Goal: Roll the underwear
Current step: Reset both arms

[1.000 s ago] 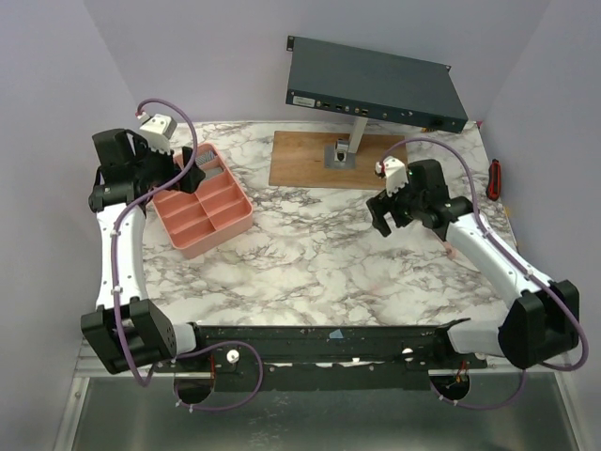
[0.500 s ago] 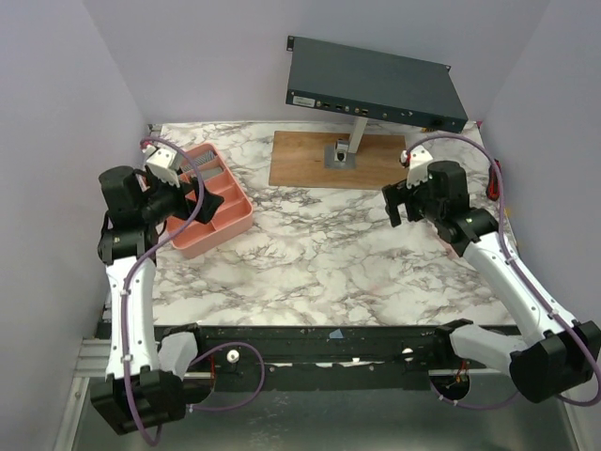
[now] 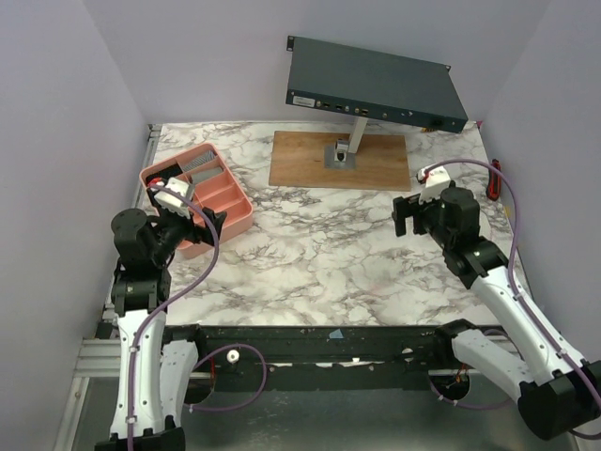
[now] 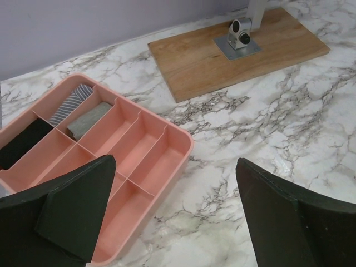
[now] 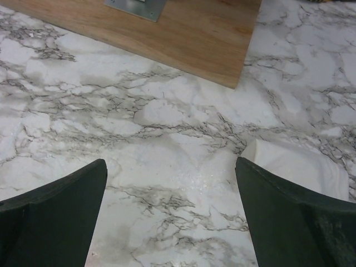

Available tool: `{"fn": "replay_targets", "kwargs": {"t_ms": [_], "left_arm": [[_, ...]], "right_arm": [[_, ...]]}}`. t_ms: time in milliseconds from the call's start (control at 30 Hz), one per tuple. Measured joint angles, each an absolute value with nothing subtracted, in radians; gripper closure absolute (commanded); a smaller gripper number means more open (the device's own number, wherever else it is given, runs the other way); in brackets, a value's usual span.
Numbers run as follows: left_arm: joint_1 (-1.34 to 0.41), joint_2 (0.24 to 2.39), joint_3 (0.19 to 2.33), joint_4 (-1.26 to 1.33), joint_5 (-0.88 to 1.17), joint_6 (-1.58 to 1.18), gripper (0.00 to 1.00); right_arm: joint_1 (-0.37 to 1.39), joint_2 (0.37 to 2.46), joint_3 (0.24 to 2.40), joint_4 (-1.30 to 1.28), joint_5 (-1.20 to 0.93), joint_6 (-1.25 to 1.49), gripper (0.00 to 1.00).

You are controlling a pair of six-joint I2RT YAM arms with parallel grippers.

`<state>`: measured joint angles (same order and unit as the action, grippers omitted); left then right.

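A pink divided tray (image 4: 189, 146) holds rolled underwear in its far compartments: a striped roll (image 4: 69, 103), a grey roll (image 4: 89, 119) and a black piece (image 4: 22, 142). From above, the tray (image 3: 246, 209) sits at the table's left. My left gripper (image 3: 202, 221) hangs open just near of the tray, and its fingers (image 4: 175, 161) frame the tray's corner and bare marble. My right gripper (image 3: 406, 214) is open over the right half of the table, with nothing between its fingers (image 5: 169, 162). A white soft-looking piece (image 5: 300, 164) lies on the marble beside the right finger; I cannot tell what it is.
A wooden board (image 3: 376, 162) with a metal post foot (image 3: 339, 155) lies at the back centre. It carries a dark rack unit (image 3: 376, 85) raised above the table. A red and black tool (image 3: 494, 178) lies at the right edge. Purple walls close in three sides.
The left arm has drawn back toward the near edge. The left gripper came from over the tray to its near side. The right gripper moved right.
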<state>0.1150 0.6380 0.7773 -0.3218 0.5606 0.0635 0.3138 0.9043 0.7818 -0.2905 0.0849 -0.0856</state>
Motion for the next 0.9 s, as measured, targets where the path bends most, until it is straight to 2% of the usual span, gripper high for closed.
{"fn": "replay_targets", "kwargs": {"t_ms": [533, 900], "left_arm": [[0.096, 0.530, 0.563, -0.118, 0.436, -0.013, 0.01], [0.057, 0.577, 0.542, -0.045, 0.392, 0.007, 0.01]], "right_arm": [[0.247, 0.818, 0.723, -0.233, 0.127, -0.113, 0.00], [0.198, 0.812, 0.713, -0.232, 0.103, -0.123, 0.00]]}}
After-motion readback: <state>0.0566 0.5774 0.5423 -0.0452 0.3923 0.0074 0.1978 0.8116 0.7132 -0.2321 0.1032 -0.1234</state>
